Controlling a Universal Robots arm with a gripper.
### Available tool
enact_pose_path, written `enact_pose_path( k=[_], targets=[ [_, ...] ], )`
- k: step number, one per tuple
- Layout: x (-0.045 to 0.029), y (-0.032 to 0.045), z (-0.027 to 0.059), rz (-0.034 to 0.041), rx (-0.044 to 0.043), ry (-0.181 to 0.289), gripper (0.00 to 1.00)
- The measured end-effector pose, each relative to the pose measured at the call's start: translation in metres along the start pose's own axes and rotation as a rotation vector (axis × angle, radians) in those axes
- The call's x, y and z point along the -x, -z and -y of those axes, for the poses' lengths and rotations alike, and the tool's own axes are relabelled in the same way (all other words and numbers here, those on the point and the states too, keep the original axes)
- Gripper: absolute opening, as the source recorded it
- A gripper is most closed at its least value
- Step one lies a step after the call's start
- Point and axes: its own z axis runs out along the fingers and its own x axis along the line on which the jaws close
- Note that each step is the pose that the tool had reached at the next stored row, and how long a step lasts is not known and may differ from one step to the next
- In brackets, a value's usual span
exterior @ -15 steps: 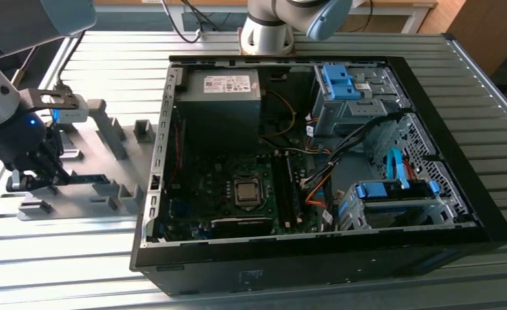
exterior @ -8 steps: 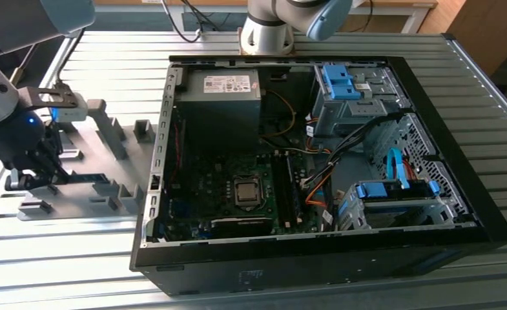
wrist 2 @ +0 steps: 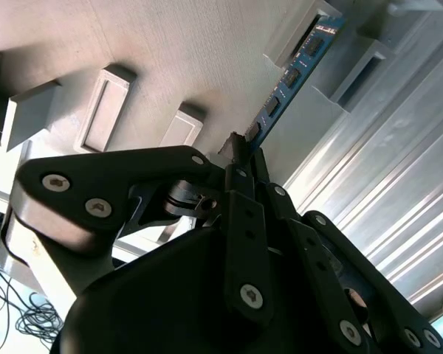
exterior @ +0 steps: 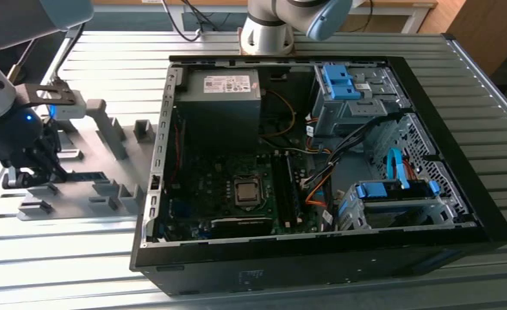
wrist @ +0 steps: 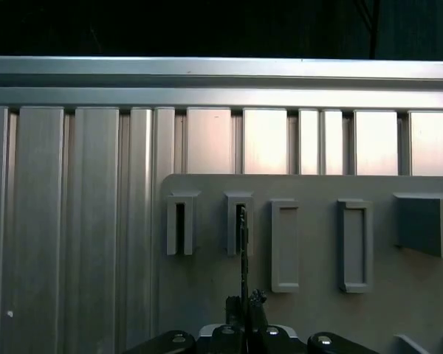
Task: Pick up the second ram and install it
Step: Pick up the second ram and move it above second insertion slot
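Observation:
The second ram (wrist 2: pixel 292 70) is a thin blue board with dark chips. In the second wrist view its far end is held free above a slotted grey block (wrist 2: pixel 354 63), and its near end is clamped between the black fingers of my gripper (wrist 2: pixel 242 153). In the first wrist view the ram (wrist: pixel 242 251) shows edge-on, rising from the gripper (wrist: pixel 244 306) to a slotted block (wrist: pixel 238 221). My gripper (exterior: pixel 36 169) hangs over the grey holder plate (exterior: pixel 81 208) at the exterior view's left, well apart from the computer case.
The open computer case (exterior: pixel 322 248) lies to the exterior view's right, with the motherboard's memory slots (exterior: pixel 288 187) beside the processor (exterior: pixel 246 191). Cables and blue drive bays (exterior: pixel 343 81) crowd its far side. Several grey blocks (exterior: pixel 111 129) stand on the holder plate on the slatted metal table (exterior: pixel 106 58).

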Motion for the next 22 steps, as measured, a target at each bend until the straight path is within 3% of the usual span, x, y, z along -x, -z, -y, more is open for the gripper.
enact_pose_path(
  k=[22],
  targets=[
    [0.0001,0.0043,-0.0001,-0.0002,0.0003,0.0,0.14]
  ],
)
